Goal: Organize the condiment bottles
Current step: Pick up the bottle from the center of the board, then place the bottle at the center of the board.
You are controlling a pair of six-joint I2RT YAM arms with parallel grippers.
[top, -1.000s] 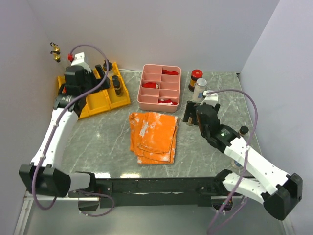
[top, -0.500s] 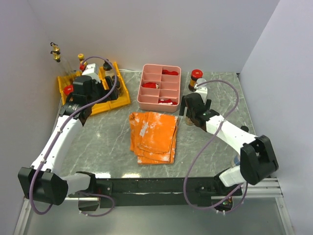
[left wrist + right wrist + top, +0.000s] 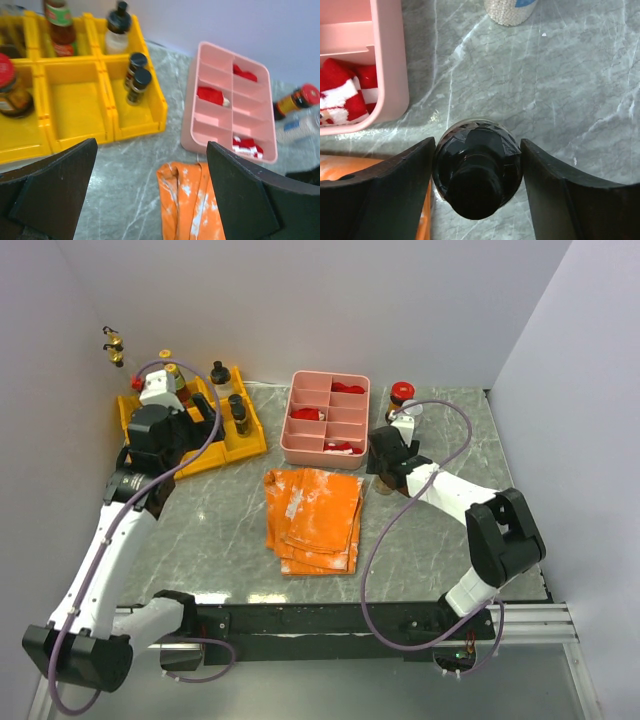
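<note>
My right gripper (image 3: pixel 477 185) is closing on a dark bottle with a black cap (image 3: pixel 477 175), one finger (image 3: pixel 395 200) on each side; the bottle stands on the table (image 3: pixel 380 487) between the pink tray and the cloth's corner. Behind it stand a clear jar of white beads (image 3: pixel 510 12) (image 3: pixel 413 412) and a red-capped bottle (image 3: pixel 401 393). My left gripper (image 3: pixel 150 200) hangs open and empty above the table beside the yellow tray (image 3: pixel 75 107). That tray holds a red-capped jar (image 3: pixel 10 90), a red sauce bottle (image 3: pixel 60 30), a black-capped clear bottle (image 3: pixel 117 30) and two small dark jars (image 3: pixel 136 80).
A pink divided tray (image 3: pixel 327 455) with red pieces sits at the back middle. An orange folded cloth (image 3: pixel 315 515) lies in front of it. Two gold-topped clear bottles stand in the yellow tray's back left corner. The walls close in the back and both sides.
My right gripper has moved left and down over the black-capped bottle and its fingers are closing in on it. The left arm has moved only slightly, still open.
</note>
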